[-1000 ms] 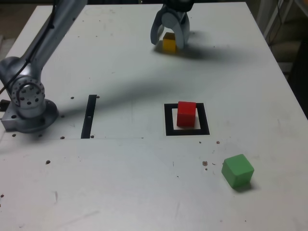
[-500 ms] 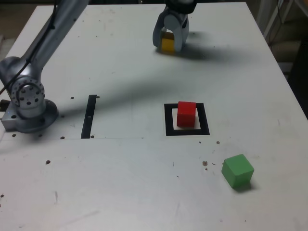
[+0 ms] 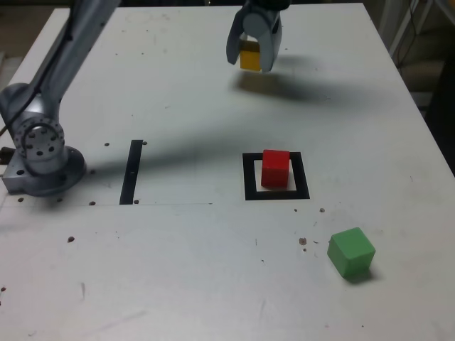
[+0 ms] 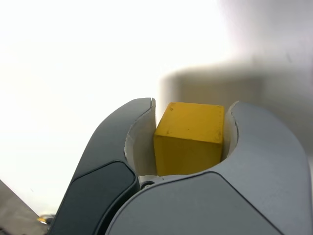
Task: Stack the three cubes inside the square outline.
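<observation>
My gripper (image 3: 251, 62) is shut on the yellow cube (image 3: 249, 58) and holds it a little above the table at the far side, its shadow lying on the surface below. The wrist view shows the yellow cube (image 4: 190, 137) squeezed between both curved fingers. The red cube (image 3: 275, 168) sits inside the square outline (image 3: 249, 177) near the table's middle. The green cube (image 3: 350, 252) rests on the table nearer the front, toward the exterior view's right.
A thin black strip (image 3: 132, 171) lies flat toward the exterior view's left of the outline. The arm's base (image 3: 41, 153) stands at the left edge, with the arm reaching over the table's back left. Small dark specks dot the white tabletop.
The jaws closed on the yellow cube, then the gripper rose with it off the table. The red and green cubes have not moved.
</observation>
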`<action>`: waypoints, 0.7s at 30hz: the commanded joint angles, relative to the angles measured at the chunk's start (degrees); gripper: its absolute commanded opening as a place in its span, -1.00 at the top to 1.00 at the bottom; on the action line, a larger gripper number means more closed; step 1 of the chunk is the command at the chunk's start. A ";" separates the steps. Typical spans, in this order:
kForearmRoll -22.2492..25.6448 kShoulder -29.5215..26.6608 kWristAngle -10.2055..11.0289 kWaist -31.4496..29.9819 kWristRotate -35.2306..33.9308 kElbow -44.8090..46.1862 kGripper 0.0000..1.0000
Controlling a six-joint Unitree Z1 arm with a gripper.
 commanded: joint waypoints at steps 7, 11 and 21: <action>0.41 -7.21 -2.74 -7.45 -7.07 6.89 0.34; 0.53 -9.75 -2.89 -11.50 -10.91 9.58 0.34; 0.83 -12.38 -5.41 -21.93 -18.87 12.60 0.34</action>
